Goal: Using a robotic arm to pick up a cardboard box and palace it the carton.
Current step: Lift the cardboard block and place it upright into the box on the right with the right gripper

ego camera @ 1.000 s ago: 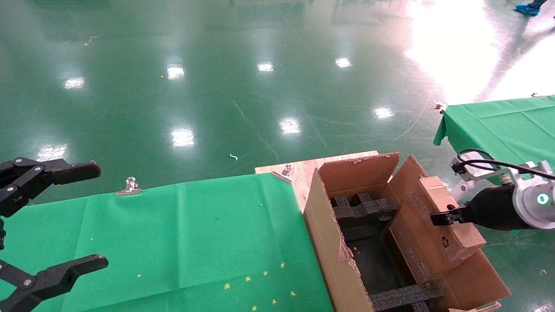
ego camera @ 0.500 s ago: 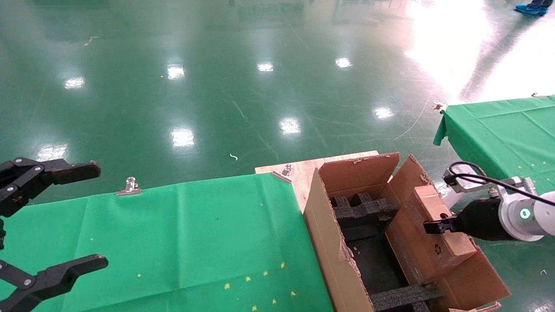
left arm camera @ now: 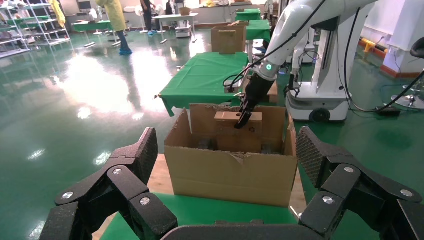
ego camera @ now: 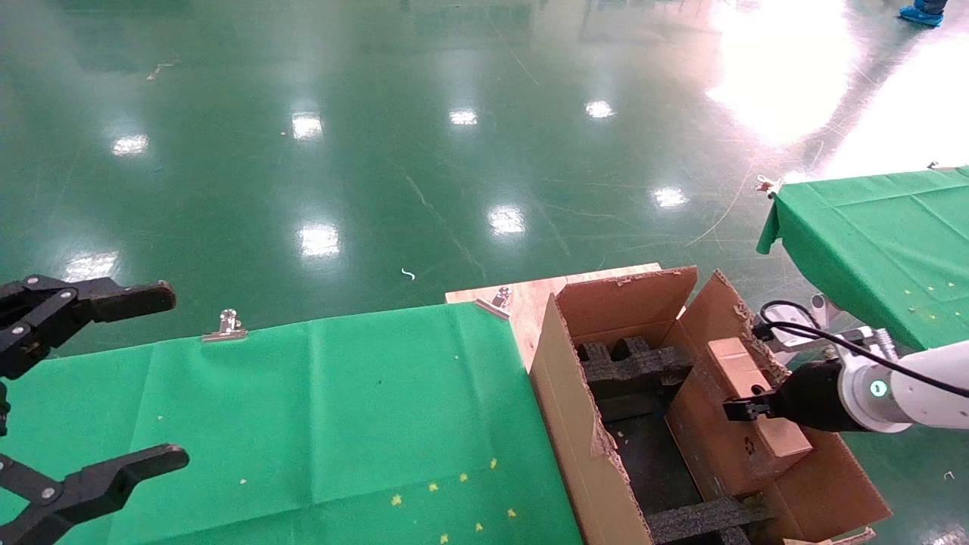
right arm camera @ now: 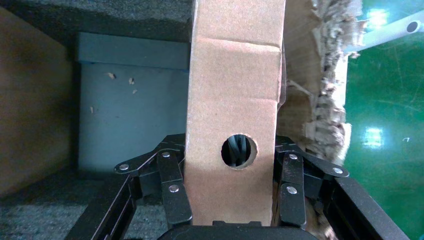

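Observation:
My right gripper on the white robotic arm is shut on the cardboard box, a small flat brown box held on edge. The box sits partly inside the carton, along its right side above the black foam blocks. In the right wrist view the box shows a round hole, and black fingers press both of its faces, with the gripper around it. From the left wrist, the carton stands ahead with the box at its far wall. My left gripper hangs open at the far left.
A green cloth table lies left of the carton, held by metal clips. A wooden board shows at its far corner. A second green table stands at the right, above the right arm. Shiny green floor lies beyond.
The right gripper has carried the box down, lower into the carton's right side. The left gripper has not moved.

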Motion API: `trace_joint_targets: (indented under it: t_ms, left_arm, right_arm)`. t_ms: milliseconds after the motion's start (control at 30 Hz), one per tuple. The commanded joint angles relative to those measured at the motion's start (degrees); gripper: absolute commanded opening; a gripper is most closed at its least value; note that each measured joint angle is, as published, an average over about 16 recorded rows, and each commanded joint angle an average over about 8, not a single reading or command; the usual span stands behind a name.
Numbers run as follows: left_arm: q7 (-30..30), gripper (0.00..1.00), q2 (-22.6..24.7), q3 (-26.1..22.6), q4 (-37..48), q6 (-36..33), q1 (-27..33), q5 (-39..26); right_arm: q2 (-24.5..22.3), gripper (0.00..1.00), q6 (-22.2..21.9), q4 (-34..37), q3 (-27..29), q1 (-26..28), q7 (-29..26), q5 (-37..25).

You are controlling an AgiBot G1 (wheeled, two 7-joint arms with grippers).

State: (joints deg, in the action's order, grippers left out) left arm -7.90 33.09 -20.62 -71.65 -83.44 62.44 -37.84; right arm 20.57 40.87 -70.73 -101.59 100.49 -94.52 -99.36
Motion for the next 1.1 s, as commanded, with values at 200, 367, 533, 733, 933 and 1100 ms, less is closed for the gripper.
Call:
trace_joint_targets:
  t_ms: [200,367,533,733,933,1100]
  left_arm:
    - [0.0,1.0,0.0,0.0,0.0,0.0,0.0,0.0]
    - [0.0,1.0,0.0,0.0,0.0,0.0,0.0,0.0]
    - [0.0,1.0,0.0,0.0,0.0,0.0,0.0,0.0]
    - [0.0,1.0,0.0,-0.01,0.0,0.0,0.0,0.0]
    - [0.0,1.0,0.0,-0.01,0.0,0.0,0.0,0.01]
    - [0.0,1.0,0.0,-0.01,0.0,0.0,0.0,0.01]
  right_arm:
    - [2.33,0.0,-1.84,3.99,-0.54,-2.15,1.13,1.25]
    - [3.56,0.0,-2.51,6.09,-0.81,-3.58,2.44,2.76]
    - [4.69,0.0,-3.16,8.0,-1.01,-4.88,3.74,4.05]
    - [6.54,0.0,-4.19,11.04,-1.24,-6.68,5.2,5.39]
    - [8.72,0.0,-4.71,14.13,-1.32,-8.22,7.05,6.82]
    - [10.09,0.0,-4.62,16.07,-1.27,-9.22,8.72,8.15]
